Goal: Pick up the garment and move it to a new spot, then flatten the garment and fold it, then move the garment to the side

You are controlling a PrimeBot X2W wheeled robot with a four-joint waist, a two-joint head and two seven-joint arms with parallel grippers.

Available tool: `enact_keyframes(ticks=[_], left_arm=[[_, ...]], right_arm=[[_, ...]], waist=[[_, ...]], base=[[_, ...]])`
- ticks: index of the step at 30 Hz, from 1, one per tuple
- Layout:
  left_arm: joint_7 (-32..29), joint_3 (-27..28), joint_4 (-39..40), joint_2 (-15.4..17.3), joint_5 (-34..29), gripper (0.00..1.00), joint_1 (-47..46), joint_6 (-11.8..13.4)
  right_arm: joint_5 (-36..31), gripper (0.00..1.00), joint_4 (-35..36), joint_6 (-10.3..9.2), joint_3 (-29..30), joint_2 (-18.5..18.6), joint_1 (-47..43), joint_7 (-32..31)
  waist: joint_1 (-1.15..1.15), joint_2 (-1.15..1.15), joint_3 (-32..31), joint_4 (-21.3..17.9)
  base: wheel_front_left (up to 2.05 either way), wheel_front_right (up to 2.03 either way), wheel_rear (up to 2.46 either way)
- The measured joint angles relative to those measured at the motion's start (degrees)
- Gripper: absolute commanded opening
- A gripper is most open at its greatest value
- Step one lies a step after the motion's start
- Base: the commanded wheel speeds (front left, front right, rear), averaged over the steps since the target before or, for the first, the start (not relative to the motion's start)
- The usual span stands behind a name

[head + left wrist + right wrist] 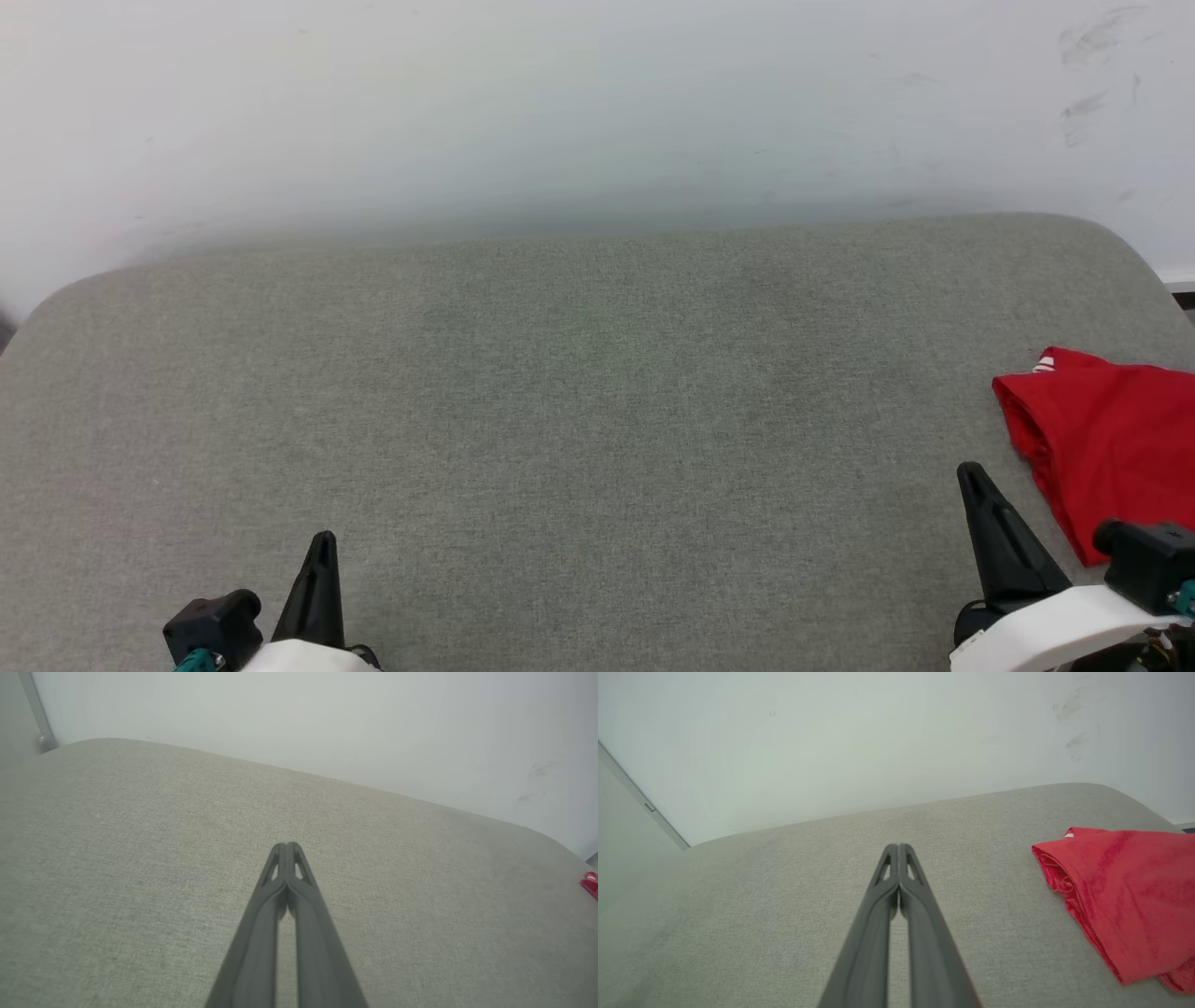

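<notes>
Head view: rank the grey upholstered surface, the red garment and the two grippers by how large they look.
1. grey upholstered surface, by far.
2. red garment, though cut off by the frame edge.
3. right gripper.
4. left gripper; both are cropped at the bottom, so their order is unsure.

The head view looks forward and steeply down over the grey padded surface, reaching its far rounded edge and the white wall. The left gripper and right gripper rise from the bottom corners. Each wrist view sits low and close over the surface, sighting along its own closed jaws toward the wall, with the far edge tilted. All three share the far right corner, with the wall scuffs and the red garment. The garment is largest in the right wrist view and a sliver at the left wrist view's right edge.
</notes>
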State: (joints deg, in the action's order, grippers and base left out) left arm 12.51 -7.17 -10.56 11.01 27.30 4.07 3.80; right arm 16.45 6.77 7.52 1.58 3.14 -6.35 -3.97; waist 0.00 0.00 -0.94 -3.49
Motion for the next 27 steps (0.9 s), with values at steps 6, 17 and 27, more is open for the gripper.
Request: enact_keyframes(ticks=[6,17,27], left_arm=[[-1.64,1.09,-0.23,-0.74,5.44,0.00,-0.95,-0.87],[-4.26,2.98,-0.73,-1.85,14.55,0.00,-2.24,-2.41],[-6.34,4.50,-1.08,-2.74,21.87,0.00,-3.33,-3.80]], right_arm=[[6.87,0.00,-1.86,0.00,-0.05,0.25,0.59,0.13],[17.96,0.00,-4.79,-0.01,-0.10,0.64,2.49,0.42],[26.97,0.00,-7.04,-0.01,-0.01,0.92,3.87,0.46]], waist=[[0.00,0.00,0.05,0.18],[0.00,0.00,0.16,0.50],[0.00,0.00,0.26,0.79]], base=[[0.00,0.00,0.00],[0.00,0.00,0.00],[0.00,0.00,0.00]])
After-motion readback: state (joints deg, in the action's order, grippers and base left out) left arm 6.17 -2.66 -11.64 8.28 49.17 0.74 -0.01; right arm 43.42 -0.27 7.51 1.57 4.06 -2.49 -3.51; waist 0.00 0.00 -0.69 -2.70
